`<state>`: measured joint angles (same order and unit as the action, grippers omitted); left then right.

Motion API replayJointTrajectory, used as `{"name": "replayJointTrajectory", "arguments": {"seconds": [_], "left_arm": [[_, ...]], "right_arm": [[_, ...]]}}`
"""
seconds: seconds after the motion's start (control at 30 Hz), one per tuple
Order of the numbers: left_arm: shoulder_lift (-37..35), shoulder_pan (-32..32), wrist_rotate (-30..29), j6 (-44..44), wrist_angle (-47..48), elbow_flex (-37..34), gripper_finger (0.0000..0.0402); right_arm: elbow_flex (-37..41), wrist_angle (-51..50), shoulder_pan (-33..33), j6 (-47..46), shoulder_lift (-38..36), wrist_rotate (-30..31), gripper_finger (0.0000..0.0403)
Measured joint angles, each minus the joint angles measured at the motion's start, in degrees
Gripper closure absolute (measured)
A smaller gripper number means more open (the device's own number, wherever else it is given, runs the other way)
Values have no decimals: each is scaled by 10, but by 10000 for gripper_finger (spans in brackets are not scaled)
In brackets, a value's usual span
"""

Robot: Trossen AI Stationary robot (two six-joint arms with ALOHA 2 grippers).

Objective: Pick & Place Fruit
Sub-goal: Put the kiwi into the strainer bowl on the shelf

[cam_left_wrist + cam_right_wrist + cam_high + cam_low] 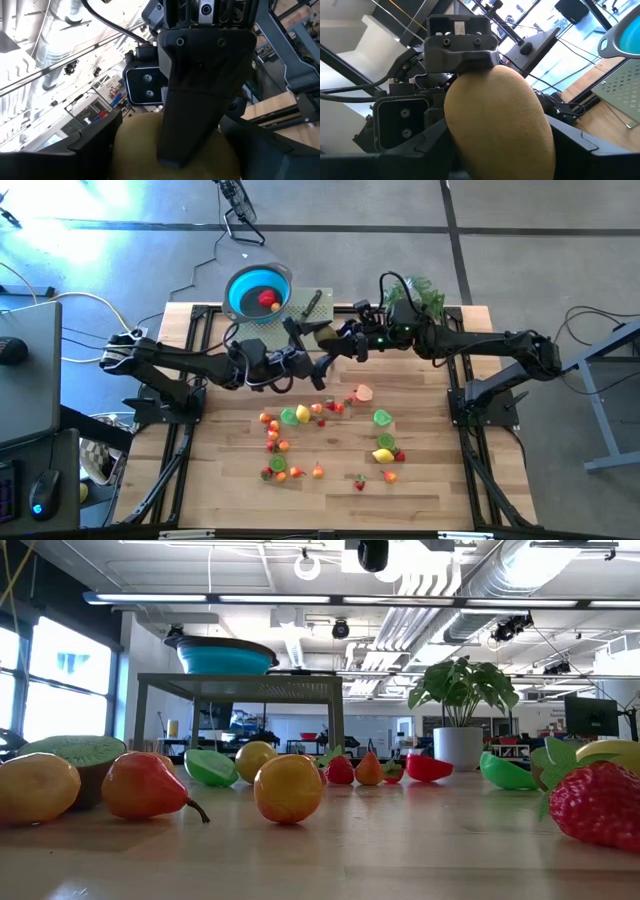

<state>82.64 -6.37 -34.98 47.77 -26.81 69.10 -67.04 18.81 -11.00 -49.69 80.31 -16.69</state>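
My left arm reaches in from the left edge of the table (430,500), and its gripper (314,369) meets my right one in mid-air over the back half of the table, just in front of the blue bowl (240,282). Between them is a tan, egg-shaped fruit (496,122), well above the table. It fills the space between my left jaws, and they have just closed on it.

On the right, my other gripper (346,347) is pinching the fruit across its belly, and by my reckoning that grip carries it.

This looks like a hand-over, left taking from right. To do it well, I should:
- keep both wrists steady so the fruit does not roll;
- keep the left jaws squarely across the widest part, clear of the right fingers;
- release the right side only once the left grip is firm;
- draw the right arm straight back, not sideways.

A smooth, rounded fruit can squirt out of an off-centre pinch. If it drops, it lands among the loose pieces (300,415) below.
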Motion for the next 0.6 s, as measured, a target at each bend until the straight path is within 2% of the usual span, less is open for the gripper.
{"name": "replayJointTrajectory", "arguments": {"seconds": [0.6], "left_arm": [[1,0,-13,1,1,0,92]], "right_arm": [[0,2,0,0,0,-12,157]]}}
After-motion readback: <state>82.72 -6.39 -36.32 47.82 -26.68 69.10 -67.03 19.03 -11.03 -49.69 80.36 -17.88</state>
